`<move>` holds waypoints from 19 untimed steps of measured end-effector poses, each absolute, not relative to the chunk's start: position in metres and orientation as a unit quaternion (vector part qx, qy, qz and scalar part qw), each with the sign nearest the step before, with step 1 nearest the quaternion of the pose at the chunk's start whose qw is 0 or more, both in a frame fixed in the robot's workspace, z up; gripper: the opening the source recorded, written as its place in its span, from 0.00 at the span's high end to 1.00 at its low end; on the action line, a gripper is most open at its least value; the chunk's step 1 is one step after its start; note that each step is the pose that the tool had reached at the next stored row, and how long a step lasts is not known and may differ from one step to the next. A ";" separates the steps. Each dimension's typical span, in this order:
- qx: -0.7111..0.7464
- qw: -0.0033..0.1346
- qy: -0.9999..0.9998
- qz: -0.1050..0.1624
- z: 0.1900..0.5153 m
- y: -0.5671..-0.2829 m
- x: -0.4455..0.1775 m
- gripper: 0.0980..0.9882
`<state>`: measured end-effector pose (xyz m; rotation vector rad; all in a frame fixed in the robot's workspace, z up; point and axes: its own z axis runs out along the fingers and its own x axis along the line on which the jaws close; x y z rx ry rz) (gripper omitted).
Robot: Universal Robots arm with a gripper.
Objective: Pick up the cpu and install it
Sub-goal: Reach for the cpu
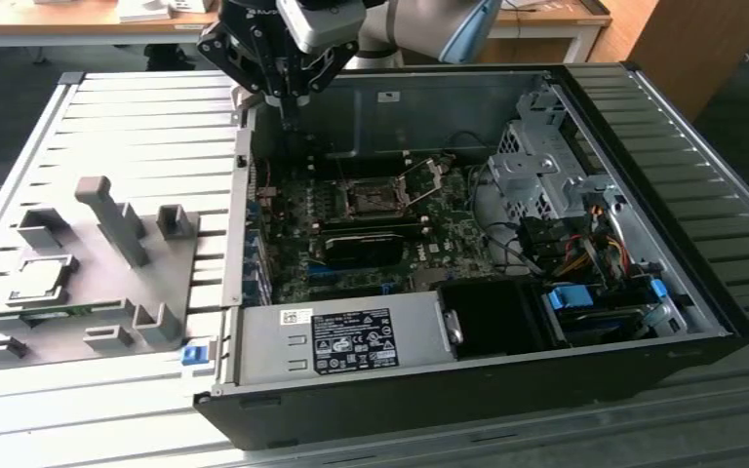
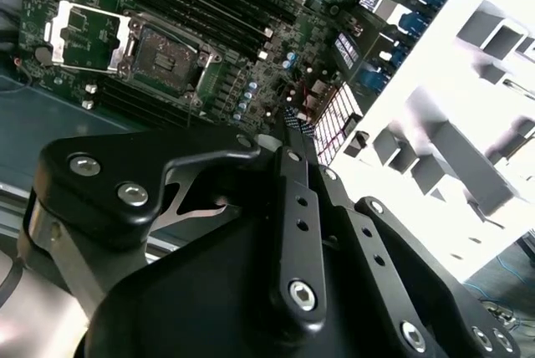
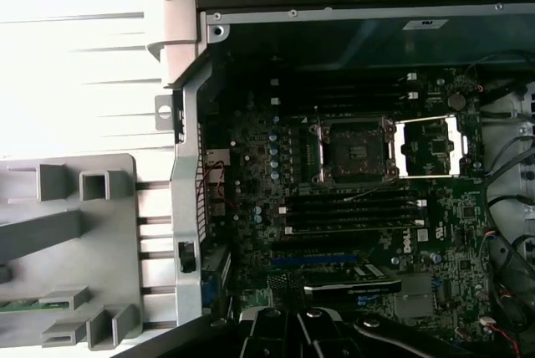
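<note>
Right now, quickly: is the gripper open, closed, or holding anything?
Gripper: closed; it hovers over the computer case. It is not holding the cpu, which lies on the grey tray.

Room above the socket (image 1: 377, 198) lies open to the hand (image 1: 284, 96), between case wall (image 1: 238, 224) and drive cage (image 1: 537, 168).

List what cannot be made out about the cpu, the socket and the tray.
- cpu: exterior view, too small to tell its orientation.
- socket: both wrist views, contacts too fine to check.
- tray: first wrist view, cut off by the edge; second wrist view, lost in glare.
- motherboard: second wrist view, partly hidden behind the pincer.
</note>
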<state>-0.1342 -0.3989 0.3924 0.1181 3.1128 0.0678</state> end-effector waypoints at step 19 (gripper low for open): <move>0.038 0.012 0.999 0.022 0.391 -0.399 -0.145 0.99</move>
